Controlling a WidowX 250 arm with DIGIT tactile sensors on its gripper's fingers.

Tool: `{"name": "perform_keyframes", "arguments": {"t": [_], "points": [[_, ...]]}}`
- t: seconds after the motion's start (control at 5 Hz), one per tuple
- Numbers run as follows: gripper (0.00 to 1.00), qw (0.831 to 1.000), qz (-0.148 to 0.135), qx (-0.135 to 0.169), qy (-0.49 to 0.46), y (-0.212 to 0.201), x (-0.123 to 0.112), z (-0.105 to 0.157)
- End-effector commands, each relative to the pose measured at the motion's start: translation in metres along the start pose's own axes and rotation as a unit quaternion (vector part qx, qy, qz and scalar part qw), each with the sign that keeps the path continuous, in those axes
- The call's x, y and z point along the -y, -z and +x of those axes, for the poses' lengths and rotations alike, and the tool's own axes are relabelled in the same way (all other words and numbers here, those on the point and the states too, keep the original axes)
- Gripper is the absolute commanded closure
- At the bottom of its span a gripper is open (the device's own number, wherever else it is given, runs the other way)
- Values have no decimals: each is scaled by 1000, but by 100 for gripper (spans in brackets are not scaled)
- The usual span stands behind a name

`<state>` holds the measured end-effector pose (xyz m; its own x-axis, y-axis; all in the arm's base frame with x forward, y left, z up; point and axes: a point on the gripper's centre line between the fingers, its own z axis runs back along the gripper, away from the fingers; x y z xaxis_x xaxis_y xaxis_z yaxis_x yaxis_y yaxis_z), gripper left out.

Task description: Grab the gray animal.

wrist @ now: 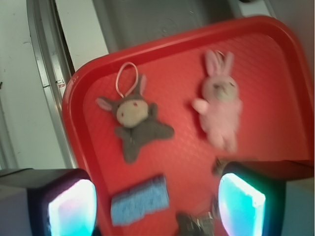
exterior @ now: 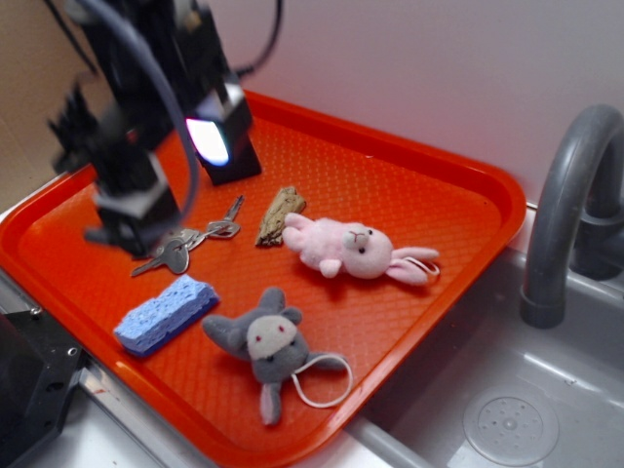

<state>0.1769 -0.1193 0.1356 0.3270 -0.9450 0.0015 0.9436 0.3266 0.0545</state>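
Note:
The gray animal (exterior: 265, 341) lies flat near the front edge of the orange tray (exterior: 409, 175), cream face up, its white string loop trailing to the right. In the wrist view the gray animal (wrist: 135, 120) is ahead of the fingers, left of centre on the tray (wrist: 275, 59). My gripper (exterior: 175, 171) hangs above the tray's back left, over the keys, well apart from the gray animal. The gripper (wrist: 156, 206) is open, its two lit pads (wrist: 71, 206) wide apart with nothing held between them.
A pink plush bunny (exterior: 356, 251) lies mid-tray, beyond the gray one. A blue sponge (exterior: 166, 314), a bunch of keys (exterior: 190, 242) and a small piece of wood (exterior: 280, 214) also lie on the tray. A gray faucet (exterior: 570, 214) and sink stand at the right.

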Motion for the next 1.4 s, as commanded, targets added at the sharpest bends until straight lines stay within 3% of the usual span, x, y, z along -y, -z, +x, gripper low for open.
{"name": "perform_keyframes", "arguments": {"t": [0.0, 0.2, 0.4, 0.6, 1.0, 1.2], "points": [[0, 1000, 25, 7, 7, 38, 20, 19], [0, 1000, 13, -6, 8, 62, 21, 21], [0, 999, 23, -26, -5, 85, 19, 18], [98, 1000, -6, -13, -3, 105, 21, 16], [100, 1000, -13, -13, -10, 105, 29, 11], [100, 997, -2, -24, -78, 85, 27, 3]]}}
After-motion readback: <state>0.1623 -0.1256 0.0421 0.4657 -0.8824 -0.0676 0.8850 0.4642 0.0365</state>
